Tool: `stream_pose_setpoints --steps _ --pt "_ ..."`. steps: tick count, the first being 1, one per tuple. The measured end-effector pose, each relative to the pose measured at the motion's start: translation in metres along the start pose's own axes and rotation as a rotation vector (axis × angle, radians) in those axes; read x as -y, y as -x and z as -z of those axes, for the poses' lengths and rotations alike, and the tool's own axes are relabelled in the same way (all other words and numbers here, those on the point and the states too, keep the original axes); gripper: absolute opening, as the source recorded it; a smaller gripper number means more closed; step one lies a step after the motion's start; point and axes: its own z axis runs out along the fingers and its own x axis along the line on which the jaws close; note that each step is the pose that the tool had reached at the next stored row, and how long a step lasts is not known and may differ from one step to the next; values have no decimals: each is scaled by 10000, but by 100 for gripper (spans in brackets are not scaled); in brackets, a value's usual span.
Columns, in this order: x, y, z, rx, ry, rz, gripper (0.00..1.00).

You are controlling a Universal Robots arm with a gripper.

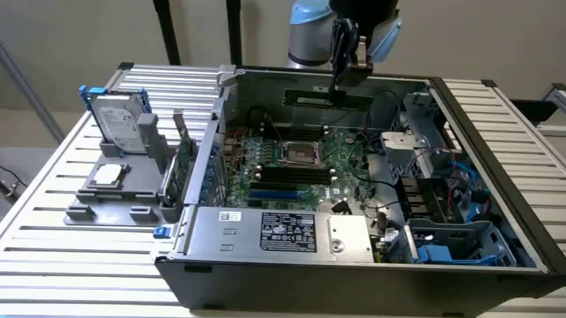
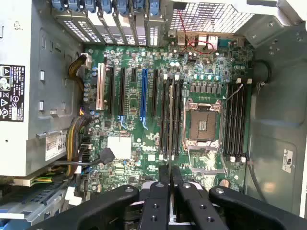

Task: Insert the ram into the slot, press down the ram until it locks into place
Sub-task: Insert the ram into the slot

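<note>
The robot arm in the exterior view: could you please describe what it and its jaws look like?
The silver-grey tubular robot arm has pale blue rounded joint caps. Its black jaws have angular black linkage bars with round pivot bolts and taper to two slim flat tips.

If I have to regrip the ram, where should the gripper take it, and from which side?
Take the ram at the middle of its upper long edge, from above, pressing on its two flat faces. It is a thin flat stick hanging level, and its lower edge must stay free for the slot. The gripper holds it that way now.
</note>
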Motion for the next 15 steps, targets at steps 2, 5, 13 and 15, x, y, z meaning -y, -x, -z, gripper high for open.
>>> stream_pose_setpoints --steps 2,5,13,15 --pt "0 0 0 0 0 0 13" --pt "0 0 0 0 0 0 13" --pt "0 0 0 -2 -6 0 13" --pt "-15 1 -33 -4 -65 2 13"
